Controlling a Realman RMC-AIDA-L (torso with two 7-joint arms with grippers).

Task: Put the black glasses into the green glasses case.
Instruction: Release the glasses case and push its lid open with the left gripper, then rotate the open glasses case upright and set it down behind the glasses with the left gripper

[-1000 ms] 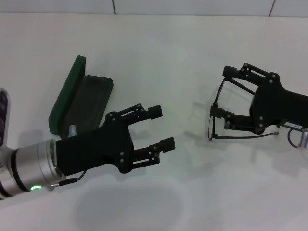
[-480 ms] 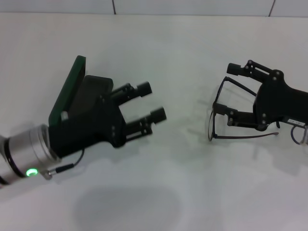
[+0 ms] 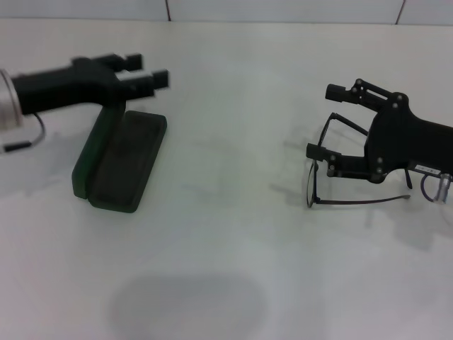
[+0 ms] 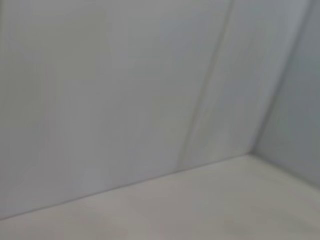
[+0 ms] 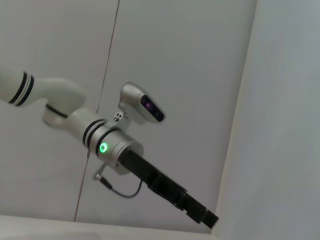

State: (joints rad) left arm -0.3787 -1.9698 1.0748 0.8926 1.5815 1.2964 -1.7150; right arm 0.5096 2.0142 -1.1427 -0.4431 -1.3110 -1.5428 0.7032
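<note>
Head view: black glasses (image 3: 333, 173) on surface (image 3: 233, 234), right side, below parted fingers of right gripper (image 3: 324, 122); well apart from open green glasses case (image 3: 120, 159). Left gripper (image 3: 150, 73) above case, fingers parted. Grasp still to come; then: lift, carry to case.

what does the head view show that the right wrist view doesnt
Only the head view shows the black glasses on the table, the right pincer open high above them, and the open green case standing apart to the left. Only the right wrist view shows the left arm's pale upper links and green light. Both show the left pincer, raised; the head view places it above the case.
</note>
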